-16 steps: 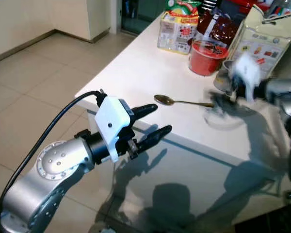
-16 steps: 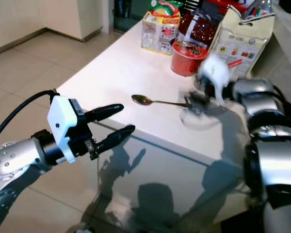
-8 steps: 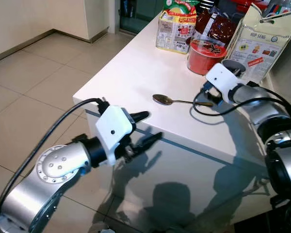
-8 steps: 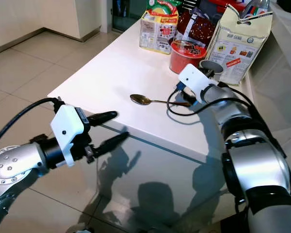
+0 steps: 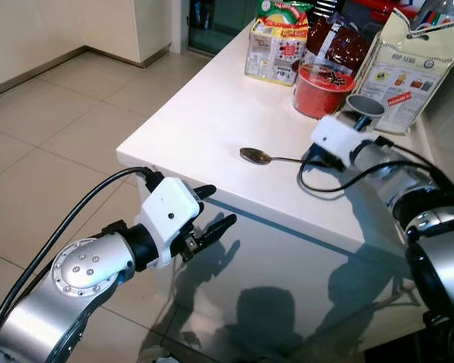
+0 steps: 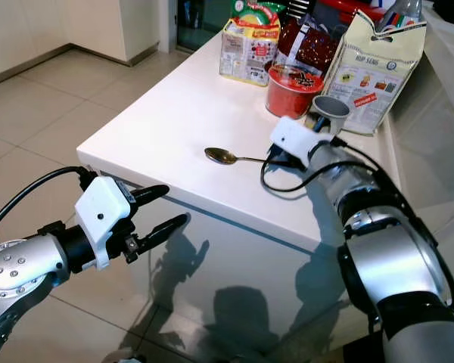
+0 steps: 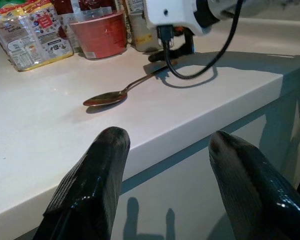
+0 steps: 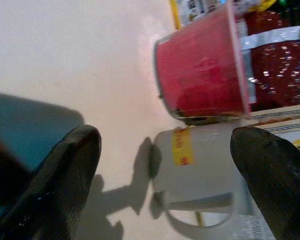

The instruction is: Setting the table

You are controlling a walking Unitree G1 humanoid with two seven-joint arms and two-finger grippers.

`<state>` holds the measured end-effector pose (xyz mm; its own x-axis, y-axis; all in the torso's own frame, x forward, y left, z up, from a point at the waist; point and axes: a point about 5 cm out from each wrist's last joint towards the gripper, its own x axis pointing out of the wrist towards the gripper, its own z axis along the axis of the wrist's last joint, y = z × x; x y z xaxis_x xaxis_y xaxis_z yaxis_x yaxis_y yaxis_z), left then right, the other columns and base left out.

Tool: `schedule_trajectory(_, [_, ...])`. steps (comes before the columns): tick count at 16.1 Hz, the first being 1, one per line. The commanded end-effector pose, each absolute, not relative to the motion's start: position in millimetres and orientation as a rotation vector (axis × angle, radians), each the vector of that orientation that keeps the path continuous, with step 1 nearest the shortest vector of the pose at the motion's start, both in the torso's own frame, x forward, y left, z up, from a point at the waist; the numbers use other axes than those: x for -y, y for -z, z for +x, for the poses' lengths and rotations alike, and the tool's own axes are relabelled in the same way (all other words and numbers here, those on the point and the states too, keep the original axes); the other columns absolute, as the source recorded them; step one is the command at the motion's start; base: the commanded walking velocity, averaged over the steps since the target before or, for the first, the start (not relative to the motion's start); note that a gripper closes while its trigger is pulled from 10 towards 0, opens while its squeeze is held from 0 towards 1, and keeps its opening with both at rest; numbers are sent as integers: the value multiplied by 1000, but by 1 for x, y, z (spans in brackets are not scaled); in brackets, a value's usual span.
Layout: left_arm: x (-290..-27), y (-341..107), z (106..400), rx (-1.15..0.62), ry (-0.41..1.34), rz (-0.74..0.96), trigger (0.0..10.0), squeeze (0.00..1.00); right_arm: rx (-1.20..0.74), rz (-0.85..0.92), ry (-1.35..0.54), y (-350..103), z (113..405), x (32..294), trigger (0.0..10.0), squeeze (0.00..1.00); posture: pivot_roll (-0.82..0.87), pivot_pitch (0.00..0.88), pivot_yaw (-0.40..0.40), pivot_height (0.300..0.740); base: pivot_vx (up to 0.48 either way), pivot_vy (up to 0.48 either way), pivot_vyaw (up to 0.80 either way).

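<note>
The spoon (image 5: 276,158) lies flat on the white table (image 5: 204,113), its handle pointing toward the right gripper (image 6: 281,157), which waits open just beside the handle's end and much nearer than the open left gripper (image 5: 212,209) below the table edge.

Spoon (image 5: 276,158) handle end tucked out of sight under the right gripper (image 5: 312,156). Grey mug (image 8: 200,167) rim in full view from the head. Packet (image 5: 403,57) print too small to read.
</note>
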<state>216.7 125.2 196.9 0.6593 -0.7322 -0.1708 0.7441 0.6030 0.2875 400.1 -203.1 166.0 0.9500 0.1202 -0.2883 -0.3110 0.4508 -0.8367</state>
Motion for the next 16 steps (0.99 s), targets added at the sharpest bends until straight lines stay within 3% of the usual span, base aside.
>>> schedule_trajectory(1, [-120,-199,215,-26,877,356,10000,0,-249,-1061,-314,-154,395,207,10000,0,193,0,-129,740,0,0,0])
schedule_trajectory(6, [-119,-200,213,-23,900,352,10000,0,-325,-933,-554,-150,386,210,10000,0,190,0,-130,740,0,0,0])
schedule_trajectory(12, [-114,-201,217,3,917,335,10000,0,-204,-684,-798,-186,378,225,10000,0,146,0,-124,740,0,0,0])
schedule_trajectory(16, [-111,-201,220,15,925,328,10000,0,-190,-611,-942,-177,368,222,10000,0,135,0,-121,740,0,0,0])
